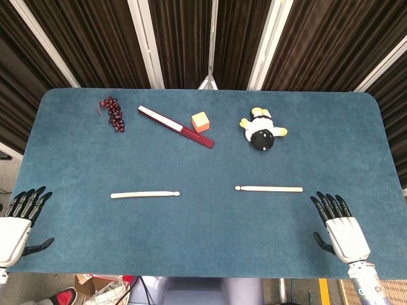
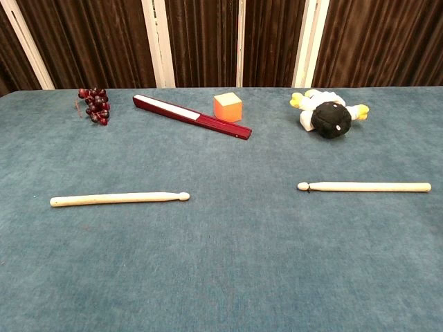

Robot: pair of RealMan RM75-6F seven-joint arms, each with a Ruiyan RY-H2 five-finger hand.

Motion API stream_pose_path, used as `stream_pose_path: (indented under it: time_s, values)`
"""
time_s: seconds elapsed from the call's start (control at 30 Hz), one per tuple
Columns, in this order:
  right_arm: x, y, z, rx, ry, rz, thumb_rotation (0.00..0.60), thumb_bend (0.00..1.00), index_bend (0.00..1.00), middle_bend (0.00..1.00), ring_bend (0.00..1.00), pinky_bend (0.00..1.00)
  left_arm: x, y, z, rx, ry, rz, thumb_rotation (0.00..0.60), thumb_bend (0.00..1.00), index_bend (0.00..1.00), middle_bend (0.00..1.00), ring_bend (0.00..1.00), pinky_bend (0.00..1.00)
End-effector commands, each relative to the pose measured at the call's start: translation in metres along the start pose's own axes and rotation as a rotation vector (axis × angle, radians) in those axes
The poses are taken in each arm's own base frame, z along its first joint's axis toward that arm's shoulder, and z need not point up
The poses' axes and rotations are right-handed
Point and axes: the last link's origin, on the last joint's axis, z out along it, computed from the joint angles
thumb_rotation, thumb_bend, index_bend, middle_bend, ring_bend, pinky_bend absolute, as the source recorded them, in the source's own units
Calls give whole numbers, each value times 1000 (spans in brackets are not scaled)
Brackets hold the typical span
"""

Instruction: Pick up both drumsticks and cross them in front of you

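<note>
The left robot hand (image 1: 18, 223) is held above the near left corner of the blue felt tabletop (image 1: 203, 235), palm down, with its dark fingers spread and pointing away from the robot. It holds nothing. The right robot hand (image 1: 337, 225) is held above the near right edge in the same pose, fingers apart and the thumb out to the side, also holding nothing. Only the head view shows the two hands.

The left pale wooden drumstick (image 1: 145, 194) lies flat on the tabletop, well apart from the left robot hand, with its rounded tip toward the middle. The right pale wooden drumstick (image 1: 269, 189) lies flat too, near the fingertips of the right robot hand but not touching them, and its tip also points to the middle. The two sticks are nearly in one line with a gap between them.

At the far side lie a bunch of dark red grapes (image 1: 113, 113), a closed dark red folding fan (image 1: 176, 127), an orange cube (image 1: 201, 121) just beside the fan, and a black, white and yellow plush toy (image 1: 261, 130).
</note>
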Motion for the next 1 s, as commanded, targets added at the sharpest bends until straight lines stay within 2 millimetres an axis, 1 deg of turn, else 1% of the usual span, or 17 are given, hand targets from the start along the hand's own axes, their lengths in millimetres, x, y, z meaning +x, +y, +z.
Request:
stream_pose_path:
  time_s: [0.03,0.33,0.37,0.43,0.47,0.5,0.57,0.6,0.63,0.67,0.7,0.77,0.8,0.9,1.0]
  values:
    - [0,0,0,1,-1,1,600,376,0,0,0,11,0,0,0,-1,0,2,600,86,16,0,0,47]
    - [1,-1,1,0,1,16,600,376,0,0,0,14,0,1,-1,1,-5,3,600,86,16,0,0,46]
    - [1,-1,1,0,1,18,600,376,0,0,0,32,0,1,-1,1,-5,3,600,86,16,0,0,47]
    - [2,-1,4,-1,7,17,600,376,0,0,25,146,0,0,-1,1,-4,1,600,86,16,0,0,47]
    - [3,-2,6,-3,12,16,600,376,0,0,60,214,0,0,-1,2,-5,1,600,86,16,0,0,47]
    - [4,-2,10,-6,24,16,600,376,0,0,141,323,0,0,-1,3,-4,0,600,86,16,0,0,46]
    - [5,-3,16,-10,34,18,600,376,0,16,296,480,0,0,0,4,-4,-1,600,86,17,0,0,46]
    - [7,-3,22,-13,44,20,600,376,1,40,391,569,0,0,0,5,-4,-1,600,86,17,0,0,46]
    - [7,-4,25,-14,49,21,600,376,10,68,447,618,1,-1,0,5,-4,-1,600,86,18,0,0,46]
    - [8,-4,32,-16,57,20,600,376,34,111,509,670,1,-1,0,7,-3,-2,600,86,18,0,0,47]
    - [8,-5,40,-18,64,17,600,376,82,171,575,719,1,-1,0,8,-2,-5,600,86,19,0,0,47]
    - [7,-8,56,-19,72,11,600,376,167,254,646,760,1,-1,0,8,-3,-5,600,86,19,0,0,47]
    - [7,-9,61,-20,74,8,600,376,210,290,676,774,1,0,1,7,-3,-5,600,86,19,0,0,46]
    - [-2,-14,87,-32,61,-12,600,376,276,322,700,779,0,1,1,5,-8,0,600,86,20,0,0,47]
    - [-10,-19,105,-48,43,-28,600,376,315,342,706,779,0,1,2,9,-10,1,600,86,20,0,0,46]
